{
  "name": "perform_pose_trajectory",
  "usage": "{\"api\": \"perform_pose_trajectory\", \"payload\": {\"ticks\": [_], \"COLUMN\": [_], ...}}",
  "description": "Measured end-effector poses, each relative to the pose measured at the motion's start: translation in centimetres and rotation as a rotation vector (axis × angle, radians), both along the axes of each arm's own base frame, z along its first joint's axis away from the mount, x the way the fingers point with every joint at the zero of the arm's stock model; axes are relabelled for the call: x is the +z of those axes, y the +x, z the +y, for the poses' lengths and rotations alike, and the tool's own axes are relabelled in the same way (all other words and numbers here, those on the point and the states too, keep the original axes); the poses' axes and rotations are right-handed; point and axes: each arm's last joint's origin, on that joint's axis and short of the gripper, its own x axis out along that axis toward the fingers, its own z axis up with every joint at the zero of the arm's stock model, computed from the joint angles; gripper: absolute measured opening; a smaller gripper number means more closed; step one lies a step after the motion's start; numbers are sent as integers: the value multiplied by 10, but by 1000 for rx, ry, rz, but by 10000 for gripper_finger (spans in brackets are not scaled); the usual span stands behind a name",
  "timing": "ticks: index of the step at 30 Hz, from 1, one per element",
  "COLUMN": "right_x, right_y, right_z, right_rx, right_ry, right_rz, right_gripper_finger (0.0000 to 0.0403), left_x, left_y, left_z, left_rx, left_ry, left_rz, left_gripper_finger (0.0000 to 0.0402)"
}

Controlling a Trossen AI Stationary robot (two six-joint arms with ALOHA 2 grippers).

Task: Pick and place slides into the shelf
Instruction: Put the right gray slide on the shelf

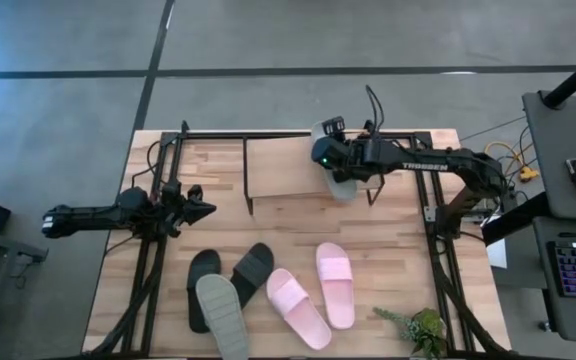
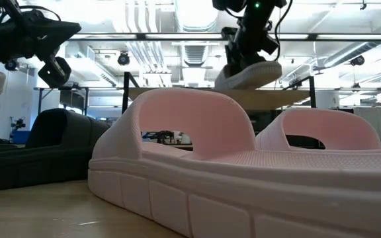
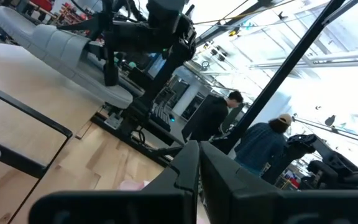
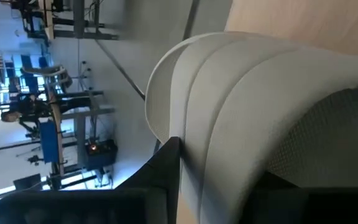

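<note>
Grey-green slide held over the shelf
Right hand (image 1: 334,168) grips a grey-green slide (image 1: 340,184) above the shelf (image 1: 278,168), upper centre; left hand (image 1: 200,210) closed, empty.

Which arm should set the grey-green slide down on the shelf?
The right: its tool already grips the pale grey-green slide sandal over the light wooden shelf top. The left tool is off to the side.

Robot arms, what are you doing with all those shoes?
The right tool holds a pale grey-green slide over the right end of the shelf. The left tool waits at the table's left side. One grey-green slide, two black slides and two pink slides lie on the table.
</note>
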Motion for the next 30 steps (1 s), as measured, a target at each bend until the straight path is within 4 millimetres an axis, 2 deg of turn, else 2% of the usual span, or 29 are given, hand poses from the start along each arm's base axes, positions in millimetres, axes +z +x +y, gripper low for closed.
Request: {"api": "perform_pose_trajectory", "payload": {"ticks": [5, 13, 18, 22, 30], "right_x": [-4, -25, -26, -23, -21], "right_y": [-1, 10, 14, 15, 16], "right_z": [-2, -6, -11, -15, -15], "right_rx": [-5, 7, 60, 94, 122], "right_ry": [3, 24, 22, 4, 5], "right_rz": [12, 84, 104, 136, 158], "right_gripper_finger": [70, 70, 78, 101, 177], "left_x": [0, 0, 0, 0, 0], "left_y": [0, 0, 0, 0, 0], "left_z": [0, 0, 0, 0, 0], "left_rx": [0, 0, 0, 0, -1], "left_ry": [0, 0, 0, 0, 0], "left_rz": [0, 0, 0, 0, -1], "left_gripper_finger": [0, 0, 0, 0, 0]}}
